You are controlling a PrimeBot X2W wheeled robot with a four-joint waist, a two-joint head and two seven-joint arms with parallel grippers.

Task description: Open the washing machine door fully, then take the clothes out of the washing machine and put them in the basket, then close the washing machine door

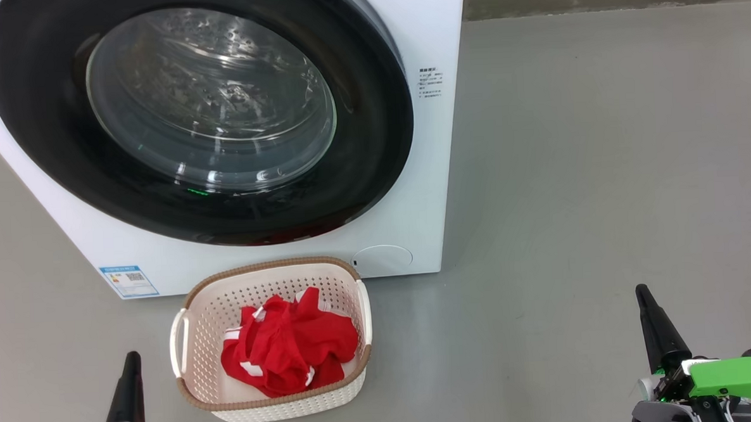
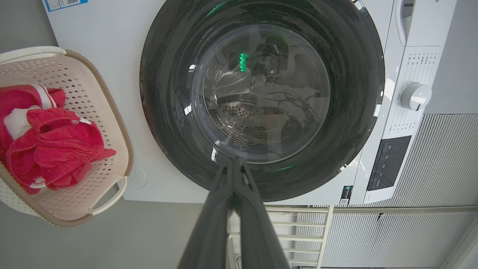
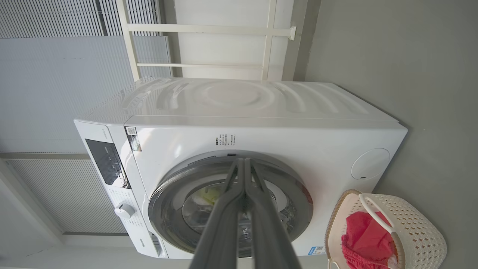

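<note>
door: the large round washing machine door (image 1: pixel 209 104), with a wide glossy black rim and a bulging clear glass window, was shut flush against the machine front. A perforated steel drum (image 2: pixel 242 116) showed through the glass.
machine: the big white front-loading washing machine (image 1: pixel 424 171) stood at far left on the floor. The door took up most of its front.
clothes: a bright red fabric garment (image 1: pixel 289 341) with white stripes lay bunched inside the basket, toward its right side.
basket: the small cream-white perforated plastic basket (image 1: pixel 197 345), with a brown woven-look rim and white side handles, sat on the floor just near of the machine front, below the door. Couldn't tell if the far rim touched the machine.
left gripper: the left gripper (image 1: pixel 131 358) had its two long dark fingers pressed together and held nothing. It was near-left of the basket, apart from it. In the left wrist view the tips (image 2: pixel 234 160) lined up over the door's black rim.
right gripper: the right gripper (image 1: pixel 640 290) had its fingers pressed together and was empty. It sat at near right over bare floor, well apart from the basket and the machine.
sticker: a small blue label sticker (image 1: pixel 129 281) was at the machine's lower left front, left of the basket.
flap: a round white flap (image 1: pixel 383 259) was at the lower right front, just far-right of the basket.
controls: a white round knob (image 2: pixel 415 96) and a black panel (image 2: pixel 388 162) were on the top strip of the front.
floor: plain grey floor (image 1: pixel 601 163).
behind: a white metal rack (image 3: pixel 209 45) and a grey ribbed wall (image 3: pixel 56 82) were behind the machine.
</note>
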